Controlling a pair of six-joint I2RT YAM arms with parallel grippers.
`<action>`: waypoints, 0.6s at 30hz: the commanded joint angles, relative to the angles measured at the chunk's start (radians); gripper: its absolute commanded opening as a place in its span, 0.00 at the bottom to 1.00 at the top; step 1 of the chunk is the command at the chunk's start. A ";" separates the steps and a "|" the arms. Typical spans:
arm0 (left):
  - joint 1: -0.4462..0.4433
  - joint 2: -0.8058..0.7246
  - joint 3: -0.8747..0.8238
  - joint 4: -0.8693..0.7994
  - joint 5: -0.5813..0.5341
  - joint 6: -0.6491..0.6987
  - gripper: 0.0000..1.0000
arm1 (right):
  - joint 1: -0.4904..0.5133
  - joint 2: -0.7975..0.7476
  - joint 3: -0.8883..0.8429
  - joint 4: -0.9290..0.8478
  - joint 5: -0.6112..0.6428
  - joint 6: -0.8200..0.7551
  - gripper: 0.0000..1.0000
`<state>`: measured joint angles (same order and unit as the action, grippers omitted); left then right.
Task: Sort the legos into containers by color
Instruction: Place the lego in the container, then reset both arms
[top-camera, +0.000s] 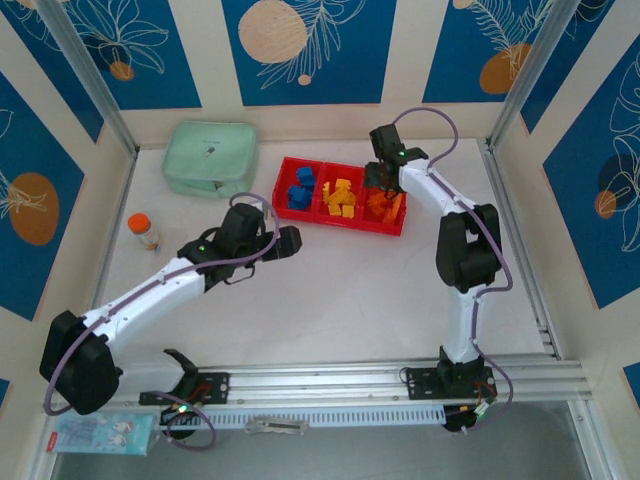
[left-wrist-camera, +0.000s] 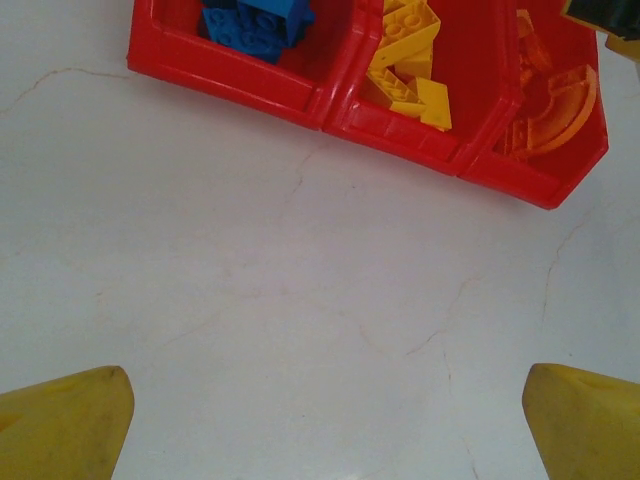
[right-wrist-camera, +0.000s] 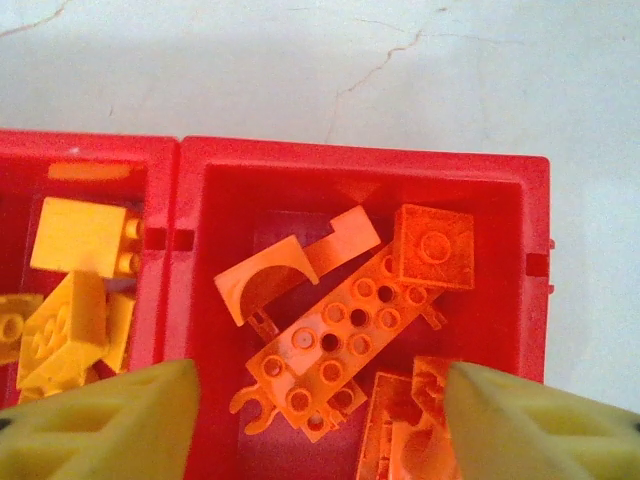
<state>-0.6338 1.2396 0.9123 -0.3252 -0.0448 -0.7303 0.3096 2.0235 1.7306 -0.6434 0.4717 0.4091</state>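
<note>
The red tray (top-camera: 330, 222) lies at the back centre with three compartments side by side. Blue legos (top-camera: 302, 188) fill the left one, yellow legos (top-camera: 342, 197) the middle one, orange legos (top-camera: 383, 205) the right one. My right gripper (top-camera: 382, 180) hovers over the orange compartment. In its wrist view it (right-wrist-camera: 320, 420) stands open above a holed orange plate (right-wrist-camera: 340, 335), an arch (right-wrist-camera: 265, 280) and a square brick (right-wrist-camera: 433, 248), holding nothing. My left gripper (top-camera: 292, 240) is open over bare table in front of the tray (left-wrist-camera: 250, 85), its fingers wide apart (left-wrist-camera: 325, 420).
A mint-green zip case (top-camera: 210, 157) lies at the back left. An orange-capped bottle (top-camera: 144, 231) stands near the left wall. A metal rail (top-camera: 400, 380) runs along the near edge by the arm bases.
</note>
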 joint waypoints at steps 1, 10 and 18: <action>0.018 -0.012 0.024 0.006 0.013 0.023 0.99 | 0.017 -0.129 -0.032 0.007 -0.007 -0.006 0.74; 0.119 -0.152 -0.032 -0.088 -0.090 0.107 0.99 | 0.030 -0.491 -0.444 0.105 0.063 0.022 0.99; 0.308 -0.234 -0.174 -0.099 -0.412 0.305 0.99 | -0.069 -0.788 -0.920 0.336 0.230 -0.004 0.99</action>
<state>-0.3714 1.0107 0.7868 -0.4015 -0.2871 -0.5323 0.2722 1.2892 0.9089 -0.4259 0.5903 0.4179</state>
